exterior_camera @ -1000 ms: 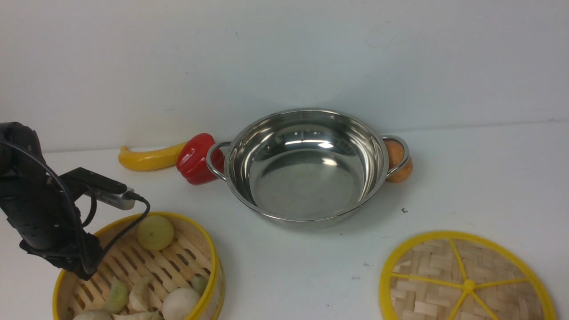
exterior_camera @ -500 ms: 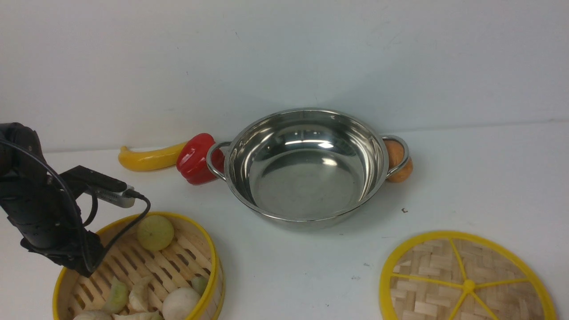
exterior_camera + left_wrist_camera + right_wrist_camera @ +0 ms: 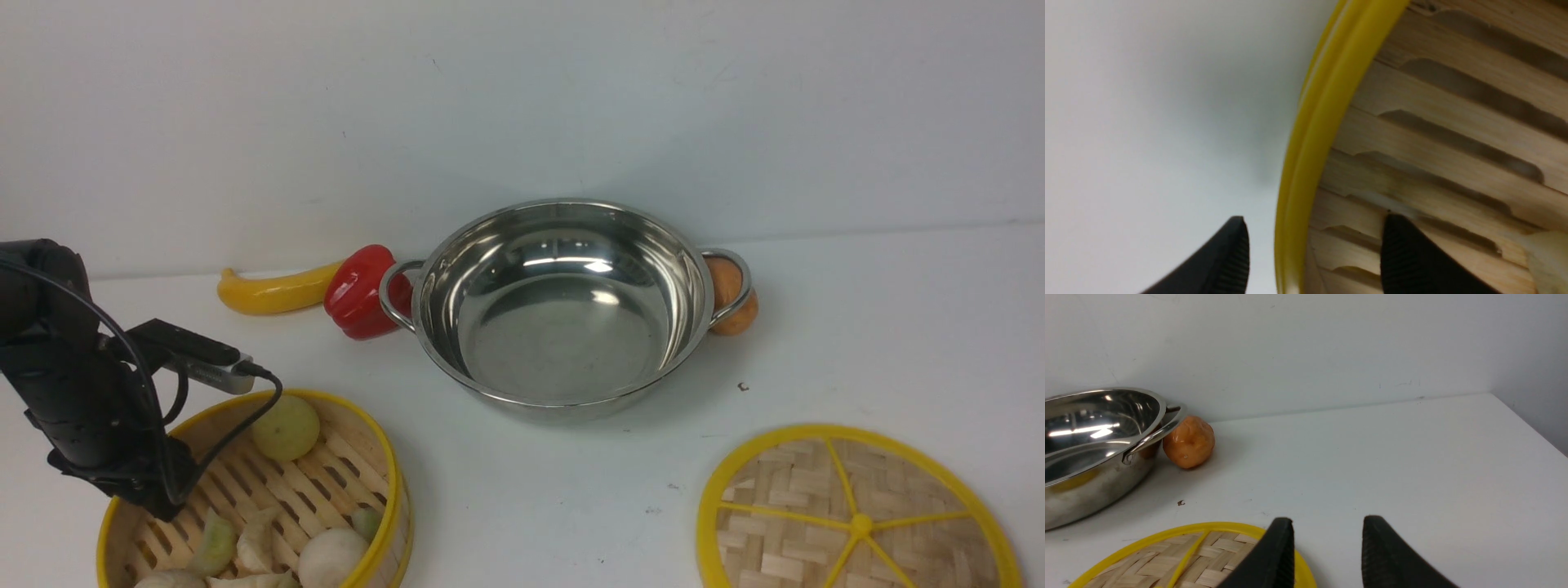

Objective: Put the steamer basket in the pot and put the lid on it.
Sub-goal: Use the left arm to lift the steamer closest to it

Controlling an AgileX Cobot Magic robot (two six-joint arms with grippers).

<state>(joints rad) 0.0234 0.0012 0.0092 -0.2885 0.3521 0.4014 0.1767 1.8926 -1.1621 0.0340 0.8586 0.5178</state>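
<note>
Where the counter (image 3: 857,327) meets the view's left edge, the left end effector (image 3: 1314,220) hangs with its jaws spread wide astride the left side of the steamer basket (image 3: 397,478). One finger sits outside the yellow rim above the white surface and the other inside above the slatted base. Neither pad is seen pressing the rim, so nothing is clamped. The basket stands upright on the counter at front left, well apart from the pot. It carries a round greenish fruit (image 3: 285,426) toward its back and pale food pieces (image 3: 331,555) toward its front. Farther back, near the wall (image 3: 522,98), a yellow banana (image 3: 273,292) lies with one end at a red pepper (image 3: 359,290). The pepper sits just beside the pot's left loop handle. The pot (image 3: 563,343) sits upright at mid-counter, mouth up. Tucked under its right handle rests an orange-brown ball (image 3: 1189,442). At front right the lid (image 3: 860,523) lies flat on the counter, spokes and knob up, apart from the pot. The right end effector (image 3: 1327,520), seen only from its own wrist camera, hovers on the near side of the lid with its jaws partly apart and nothing between them.
</note>
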